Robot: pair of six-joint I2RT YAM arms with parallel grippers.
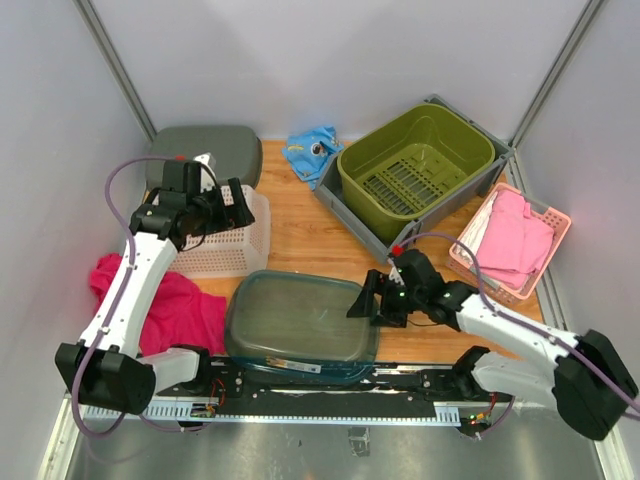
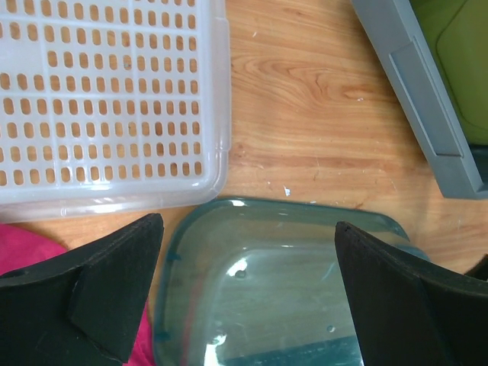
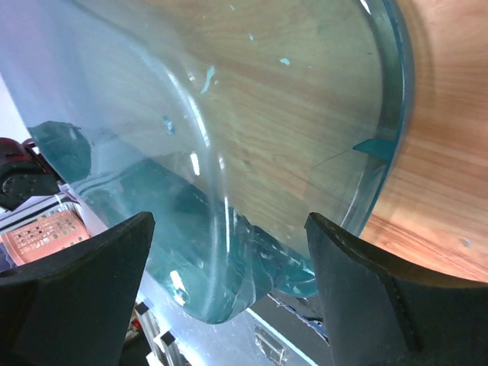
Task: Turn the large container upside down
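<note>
The large container (image 1: 300,318), clear with a blue-green tint, lies at the near edge of the table (image 1: 305,225), midway between the two arm bases. The right tool (image 1: 362,300) sits just beside the container's right rim, jaws spread and gripping nothing. The left tool (image 1: 237,205), likewise released, hangs beyond the container's far left corner, over a white perforated basket (image 1: 225,250). A pink cloth (image 1: 175,310) lies left of the container.

The large container (image 2: 267,290) runs off the left wrist view's lower edge — near rim unseen. The blue item (image 1: 300,155) is a crumpled cloth with a cartoon print.
</note>
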